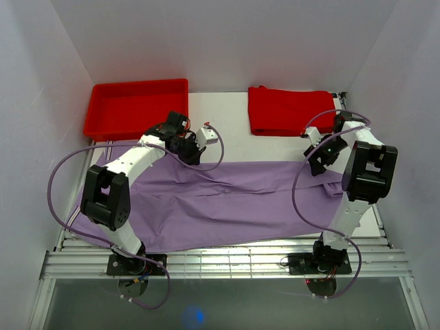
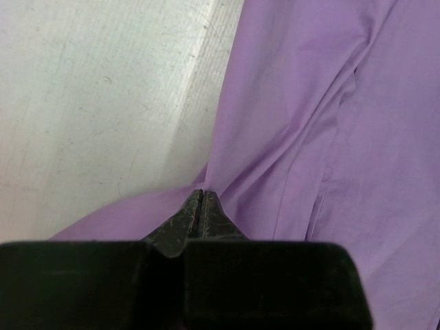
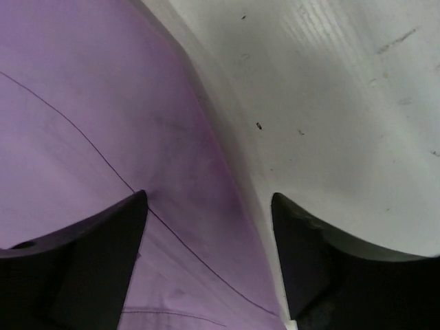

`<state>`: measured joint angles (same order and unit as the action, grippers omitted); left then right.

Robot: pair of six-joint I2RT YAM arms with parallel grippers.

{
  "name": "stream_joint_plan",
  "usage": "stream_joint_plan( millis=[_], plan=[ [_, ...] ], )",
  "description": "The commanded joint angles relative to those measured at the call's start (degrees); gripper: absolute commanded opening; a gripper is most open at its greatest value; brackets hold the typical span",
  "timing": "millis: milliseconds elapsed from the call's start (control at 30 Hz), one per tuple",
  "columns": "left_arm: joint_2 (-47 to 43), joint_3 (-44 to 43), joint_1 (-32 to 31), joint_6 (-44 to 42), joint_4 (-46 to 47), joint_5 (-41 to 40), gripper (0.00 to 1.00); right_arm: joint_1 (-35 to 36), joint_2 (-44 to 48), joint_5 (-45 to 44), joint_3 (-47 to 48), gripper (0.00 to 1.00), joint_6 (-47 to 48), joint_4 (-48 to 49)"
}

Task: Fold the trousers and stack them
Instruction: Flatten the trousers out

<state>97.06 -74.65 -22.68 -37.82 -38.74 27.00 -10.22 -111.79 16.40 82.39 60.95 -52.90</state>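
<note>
The step in hand looks like taking hold of the far long edge of the trousers [image 1: 227,206] with both hands, so that edge can be brought over to the near side. To do it well, the right hand [image 3: 208,199] should go down until the cloth edge sits deep between its two fingers, and then close tight. A grip on just the very tip of the edge could slip out. After that, both hands should lift together, at the same height and the same speed, so the cloth does not twist or bunch up.

The left hand [image 2: 201,199] is closed, with its two fingers pressed together. The edge of the trousers looks pinched at the tips, because small folds in the cloth run to that spot.

The right hand is wide apart and holds nothing. One finger is over the purple cloth and the other is over the white surface [image 1: 230,130], with the cloth edge between them. I cannot tell if these fingers touch the cloth yet.

The trousers lie spread out long, from the left side of the surface to the right, close to the arms. Behind them, a red tray [image 1: 137,108] sits at the far left and a folded red cloth [image 1: 287,110] at the far right. Both are apart from the trousers.
</note>
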Motion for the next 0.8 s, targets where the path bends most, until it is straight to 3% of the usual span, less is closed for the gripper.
stream_joint_plan(
  millis=[0,33,167,300,433,667,733,767],
  plan=[
    [-3.71,2.4,0.0,-2.34,-0.11,-0.02,0.0,0.55,0.26,1.0,1.28,0.7,-0.04,-1.14],
    [-3.98,2.84,0.0,-2.26,0.07,-0.11,0.0,0.64,-0.09,0.91,1.11,0.64,0.05,-1.06],
    [-5.03,4.07,0.0,-1.73,0.68,-0.72,0.0,0.64,1.3,1.08,1.72,0.09,-0.3,-0.62],
    [-8.01,4.86,0.0,-1.38,1.04,-2.04,0.0,0.64,9.2,3.37,0.5,0.08,1.97,-2.2],
    [-13.46,9.42,0.0,-1.72,0.25,-0.9,0.0,2.04,25.42,4.08,-9.24,0.08,11.0,-3.43],
    [-26.72,24.69,0.0,-2.96,-0.46,0.07,0.0,4.77,54.98,-2.16,-39.55,0.08,29.89,-0.36],
    [-28.49,28.05,0.09,-3.74,-0.72,-0.46,0.0,5.3,63.22,-4.79,-48.0,0.11,34.48,-3.6],
    [-29.72,29.55,0.09,-4.27,-1.07,-0.29,0.0,5.38,65.97,-5.5,-50.2,0.19,38.59,-4.91]
  ],
)
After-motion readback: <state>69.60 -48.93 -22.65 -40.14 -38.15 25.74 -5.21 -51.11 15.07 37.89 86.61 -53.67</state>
